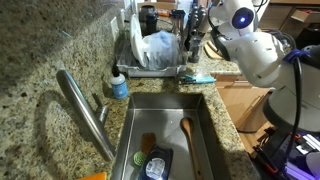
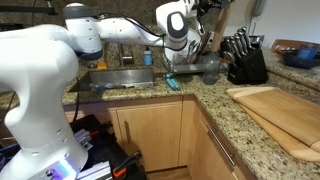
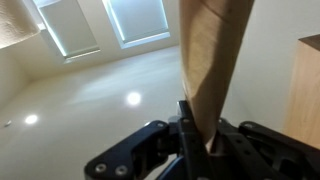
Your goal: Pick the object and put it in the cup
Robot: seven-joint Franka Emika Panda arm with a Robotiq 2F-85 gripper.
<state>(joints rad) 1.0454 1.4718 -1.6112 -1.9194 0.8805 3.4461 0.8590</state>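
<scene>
1. Reaching across the granite counter (image 1: 40, 50), the white arm (image 1: 255, 50) ends above the dish rack (image 1: 140, 70) at the far side; we see this in one exterior view.
2. A wooden cutting board (image 2: 285, 115) lies on the counter at the right in an exterior view, with a knife block (image 2: 245, 62) behind it.
3. The sink (image 1: 165, 118) lies on the near side of the rack, and a wooden spoon (image 1: 188, 140) rests in it.
4. In the wrist view, a flat wooden piece (image 3: 212, 60) hangs down from the tool.
5. The gripper (image 3: 203, 140) is clamped tight on that wooden piece's upper end.
</scene>
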